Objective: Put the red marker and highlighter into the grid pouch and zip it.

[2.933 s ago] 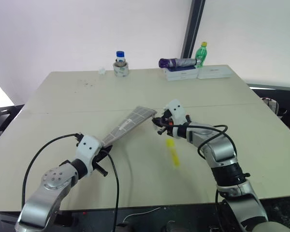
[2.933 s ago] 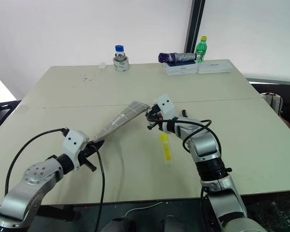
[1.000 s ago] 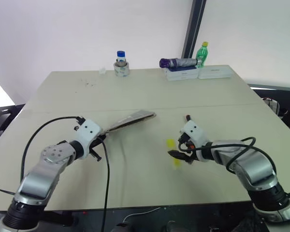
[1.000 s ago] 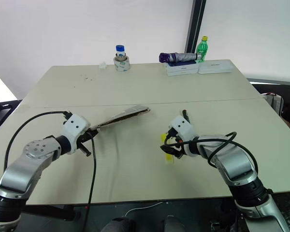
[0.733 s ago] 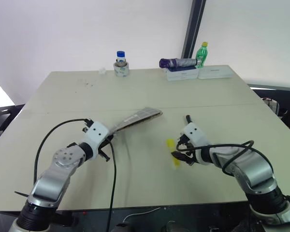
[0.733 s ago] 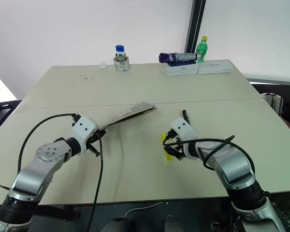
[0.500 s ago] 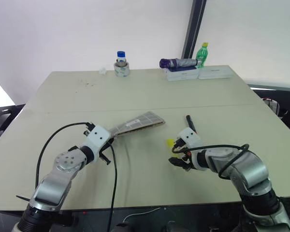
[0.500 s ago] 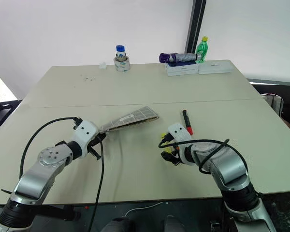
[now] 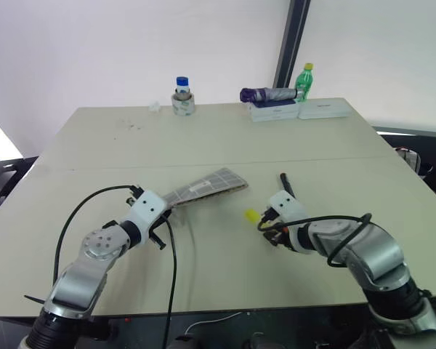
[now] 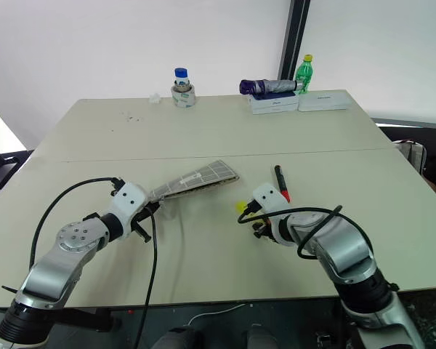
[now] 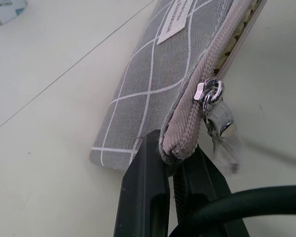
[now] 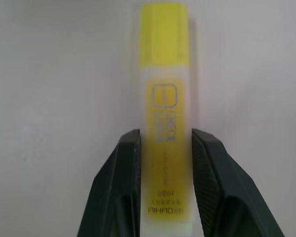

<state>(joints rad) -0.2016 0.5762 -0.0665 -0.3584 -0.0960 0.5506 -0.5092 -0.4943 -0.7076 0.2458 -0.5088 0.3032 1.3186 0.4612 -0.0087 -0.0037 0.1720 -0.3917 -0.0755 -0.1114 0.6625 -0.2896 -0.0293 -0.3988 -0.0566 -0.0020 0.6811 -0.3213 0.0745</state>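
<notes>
A pale table carries everything. The right gripper (image 12: 160, 185) is clamped on the highlighter (image 12: 165, 98), one finger on each flat side, the pen's long axis running straight out between them. In the head views its yellow tip (image 9: 251, 216) points left, toward the pouch (image 9: 207, 187). The pouch lies just left of it, near the table's middle, slanting from the left gripper (image 11: 168, 197) up toward the far right. That gripper is pinched shut on the pouch's near corner, beside the zipper pull (image 11: 213, 94); the zipper looks partly open. The marker (image 10: 281, 182) lies on the table just beyond the right gripper, toward the right edge. The right arm is nearer both pens.
</notes>
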